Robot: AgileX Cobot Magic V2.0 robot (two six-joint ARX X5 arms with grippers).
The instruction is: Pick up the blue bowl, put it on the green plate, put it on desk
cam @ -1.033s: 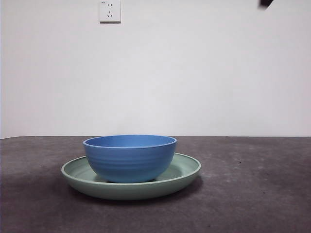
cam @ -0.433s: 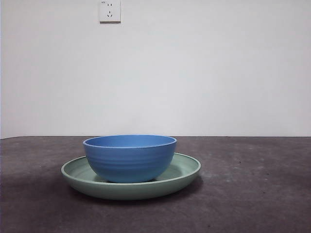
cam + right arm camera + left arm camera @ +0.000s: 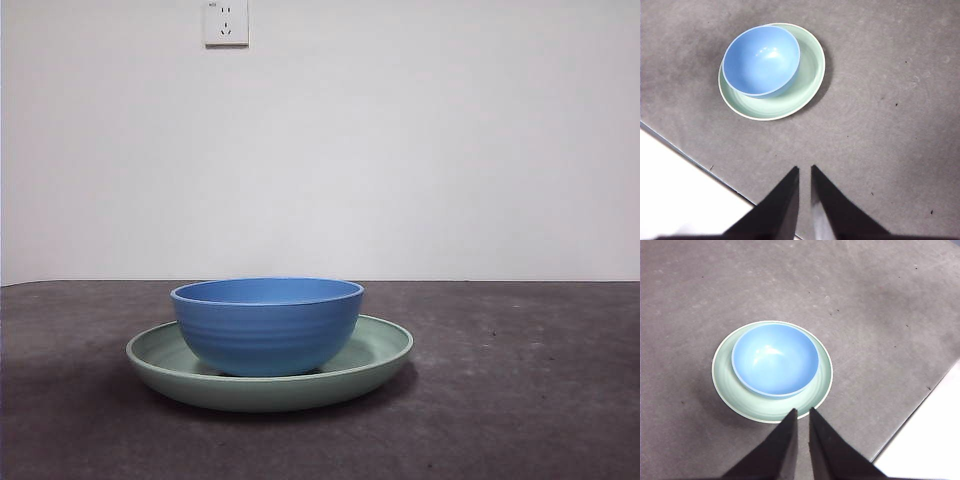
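Observation:
The blue bowl (image 3: 267, 325) stands upright and empty in the green plate (image 3: 380, 350), which rests on the dark grey desk (image 3: 520, 400). In the left wrist view the bowl (image 3: 775, 359) sits in the plate (image 3: 822, 385); my left gripper (image 3: 802, 413) hangs well above them, jaws nearly together and empty. In the right wrist view the bowl (image 3: 761, 60) and plate (image 3: 807, 82) lie far off; my right gripper (image 3: 804, 170) is high above bare desk, jaws nearly together and empty. Neither gripper shows in the front view.
A white wall with a power socket (image 3: 226, 22) stands behind the desk. The desk's edge, with pale floor beyond it, shows in the left wrist view (image 3: 910, 420) and the right wrist view (image 3: 695, 162).
A black arm tip at the top right corner of the front view one second ago has gone out of view. The bowl and plate have not moved.

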